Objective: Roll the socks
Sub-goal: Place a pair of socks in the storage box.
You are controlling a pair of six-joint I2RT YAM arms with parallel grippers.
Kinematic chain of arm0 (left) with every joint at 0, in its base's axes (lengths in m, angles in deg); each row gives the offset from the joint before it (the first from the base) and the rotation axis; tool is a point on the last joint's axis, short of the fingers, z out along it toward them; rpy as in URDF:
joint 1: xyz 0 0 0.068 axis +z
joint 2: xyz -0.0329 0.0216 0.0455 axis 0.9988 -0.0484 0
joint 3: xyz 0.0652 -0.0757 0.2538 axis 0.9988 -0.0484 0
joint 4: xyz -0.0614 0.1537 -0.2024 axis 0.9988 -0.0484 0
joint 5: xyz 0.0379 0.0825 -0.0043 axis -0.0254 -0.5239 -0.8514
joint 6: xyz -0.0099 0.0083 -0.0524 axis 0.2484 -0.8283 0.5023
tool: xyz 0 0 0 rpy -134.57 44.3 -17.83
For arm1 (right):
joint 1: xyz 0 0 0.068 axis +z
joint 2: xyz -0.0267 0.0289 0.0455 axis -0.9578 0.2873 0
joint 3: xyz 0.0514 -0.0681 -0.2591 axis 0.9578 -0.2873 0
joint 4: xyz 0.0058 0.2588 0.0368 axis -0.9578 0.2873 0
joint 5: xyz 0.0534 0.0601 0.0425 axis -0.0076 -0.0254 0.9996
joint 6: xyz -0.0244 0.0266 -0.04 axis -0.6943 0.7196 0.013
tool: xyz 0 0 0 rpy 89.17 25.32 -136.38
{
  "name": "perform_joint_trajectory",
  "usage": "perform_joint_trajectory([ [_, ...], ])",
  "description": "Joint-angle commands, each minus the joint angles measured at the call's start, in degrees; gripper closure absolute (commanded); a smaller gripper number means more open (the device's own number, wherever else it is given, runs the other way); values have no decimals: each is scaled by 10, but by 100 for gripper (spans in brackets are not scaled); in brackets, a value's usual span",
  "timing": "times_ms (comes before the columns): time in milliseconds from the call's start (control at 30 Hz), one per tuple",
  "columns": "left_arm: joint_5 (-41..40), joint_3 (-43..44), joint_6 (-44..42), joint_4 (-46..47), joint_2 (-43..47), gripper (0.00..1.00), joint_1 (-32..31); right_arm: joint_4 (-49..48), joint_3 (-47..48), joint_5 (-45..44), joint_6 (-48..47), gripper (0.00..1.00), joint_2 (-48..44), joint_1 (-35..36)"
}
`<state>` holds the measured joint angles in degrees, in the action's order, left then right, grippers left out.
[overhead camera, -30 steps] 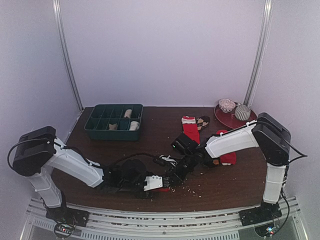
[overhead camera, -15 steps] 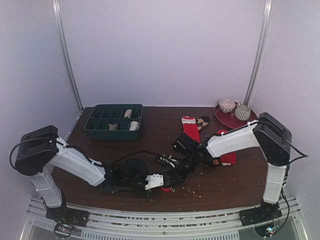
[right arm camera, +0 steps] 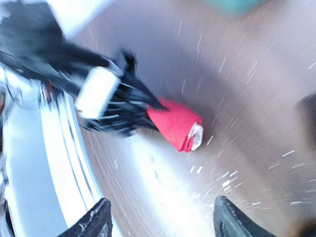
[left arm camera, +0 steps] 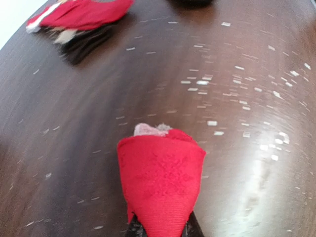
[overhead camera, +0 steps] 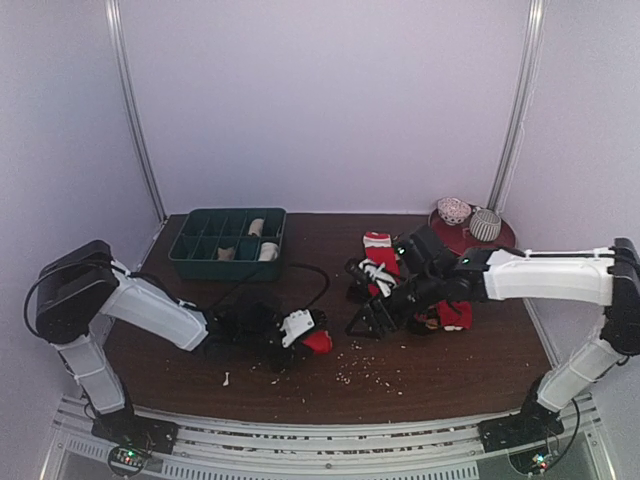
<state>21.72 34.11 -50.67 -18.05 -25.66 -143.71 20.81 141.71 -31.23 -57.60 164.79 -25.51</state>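
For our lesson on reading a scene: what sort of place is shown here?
Probably a robot test booth: plain white walls enclose a dark table, two arms are bolted at its near edge, and the left end effector holds a rolled red sock.

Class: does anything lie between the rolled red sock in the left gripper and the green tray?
No object blocks the way. Only a thin black cable loops across the gap between the rolled red sock, held in the left gripper, and the green tray.
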Motion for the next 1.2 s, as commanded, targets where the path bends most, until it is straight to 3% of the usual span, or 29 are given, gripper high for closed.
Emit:
perform_joint_trajectory([
  [0,-2,61,69,-79,56,100,47,-29,-42,-58,27,28,-107,-19],
  [300,-77,220,132,-164,115,100,153,-90,-128,-67,72,28,-190,-40],
  [633,-208,264,124,-174,110,100,321,-138,-180,-53,91,28,-208,-47],
  [833,-342,258,126,-127,70,100,350,-142,-183,-49,93,28,-201,-51],
  [1000,-350,311,113,-149,-14,100,384,-156,-186,-32,103,28,-176,-54],
  [1167,-388,283,113,-123,-40,100,399,-165,-196,-26,105,28,-160,-56],
])
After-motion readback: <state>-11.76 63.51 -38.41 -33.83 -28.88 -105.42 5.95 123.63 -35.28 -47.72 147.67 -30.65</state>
